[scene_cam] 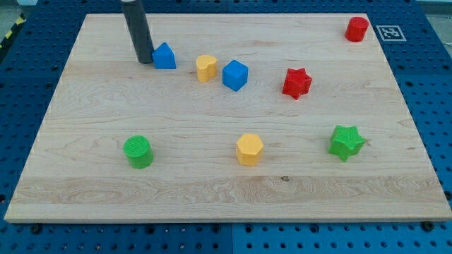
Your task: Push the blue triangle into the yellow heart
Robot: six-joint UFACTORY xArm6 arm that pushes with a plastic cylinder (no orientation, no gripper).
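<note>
My tip (144, 61) ends a smooth, straight, dark grey cylindrical rod.

My tip (145, 61) is dark grey, nearly black. The table (212, 190) is pale wood with fine grain. On it I see a blue triangle (164, 56), yellow heart (205, 68), blue cube (235, 75), red star (296, 83), red cylinder (357, 29), green cylinder (138, 152), yellow hexagon (248, 149) and green star (346, 142).
</note>
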